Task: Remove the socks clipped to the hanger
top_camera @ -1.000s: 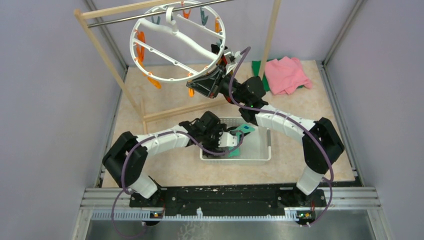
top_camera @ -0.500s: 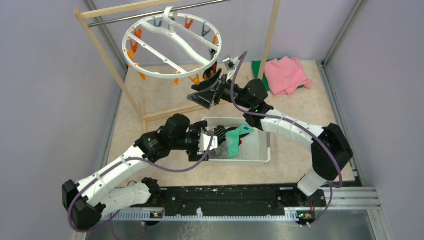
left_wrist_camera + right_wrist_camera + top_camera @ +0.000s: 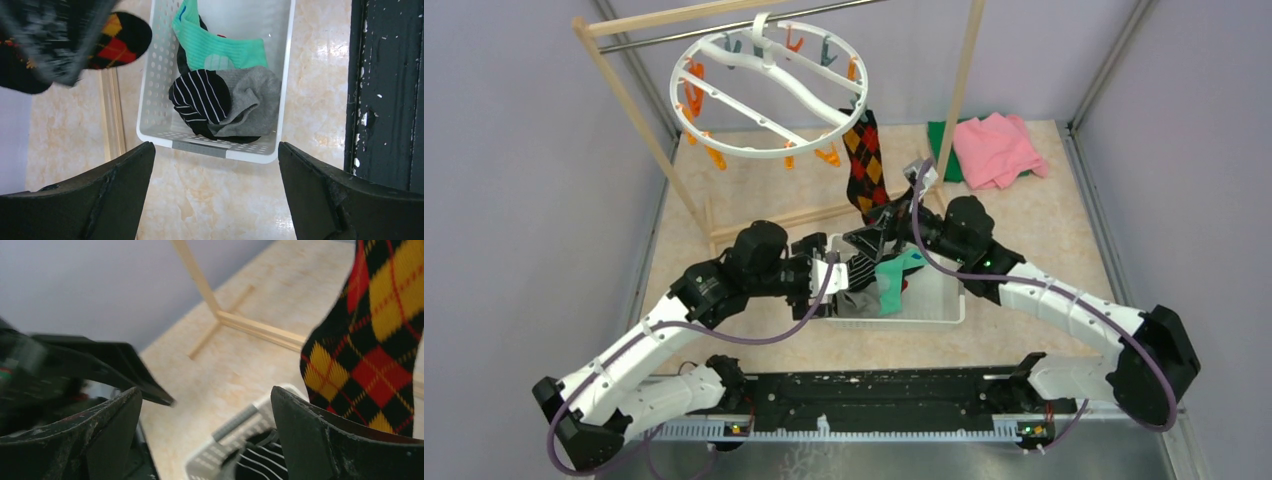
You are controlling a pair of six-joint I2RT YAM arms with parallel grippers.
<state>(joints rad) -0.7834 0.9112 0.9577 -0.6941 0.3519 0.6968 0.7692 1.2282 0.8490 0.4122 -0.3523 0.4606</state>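
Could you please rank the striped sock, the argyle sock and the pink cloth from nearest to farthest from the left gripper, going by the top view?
From the left gripper:
1. The striped sock, in the white basket right beside the gripper.
2. The argyle sock, hanging from the hanger beyond the basket.
3. The pink cloth, at the table's far right corner.

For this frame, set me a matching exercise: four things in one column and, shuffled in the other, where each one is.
Things:
1. argyle sock
2. striped sock
3. pink cloth
4. hanger

Places:
A. in the basket
B. hooked on the rack bar
C. dangling from the hanger
D. on the table, far right

Pairs: 1-C, 2-A, 3-D, 4-B
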